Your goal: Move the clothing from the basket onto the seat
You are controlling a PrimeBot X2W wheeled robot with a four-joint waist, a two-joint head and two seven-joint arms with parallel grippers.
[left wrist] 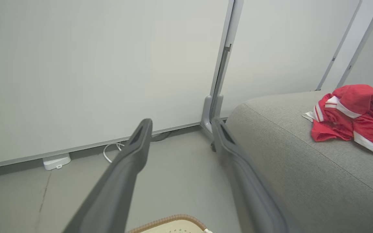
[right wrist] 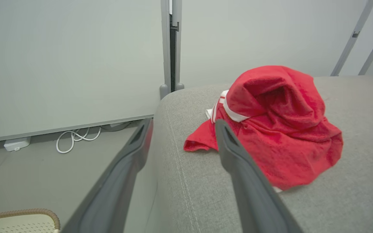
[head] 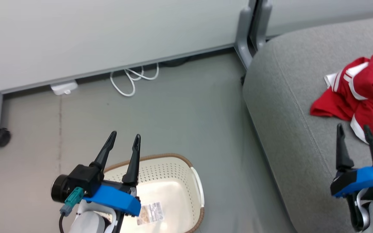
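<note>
Head view: my left gripper [head: 125, 135] stands at the lower left of the frame, fingers spread and holding nothing, over the far left rim of the basket [head: 173, 171]. The basket sits on the floor at bottom centre; its pale bottom shows a printed label [head: 150, 213]. My right gripper [head: 353, 127] is at the lower right, fingers likewise parted and unloaded, over the seat [head: 290, 97]. The clothing [head: 367, 94] lies in a crumpled heap on the seat at the right edge, just beyond those fingertips; I cannot tell whether the right finger touches it. A white cable [head: 131, 81] lies coiled at the foot of the wall panel, upper centre.

Left wrist view: my left gripper [left wrist: 180, 124] is released, the floor and wall showing between its fingers. The basket rim [left wrist: 170, 220] shows at the bottom edge. The clothing [left wrist: 355, 116] rests on the seat [left wrist: 287, 155] at the right, well apart from my fingers.

Right wrist view: my right gripper [right wrist: 184, 124] is open and grasps nothing. The clothing [right wrist: 277, 129] is heaped on the seat [right wrist: 351, 194], centre right, its left edge between my fingers. The basket [right wrist: 18, 213] shows at the lower left corner.
</note>
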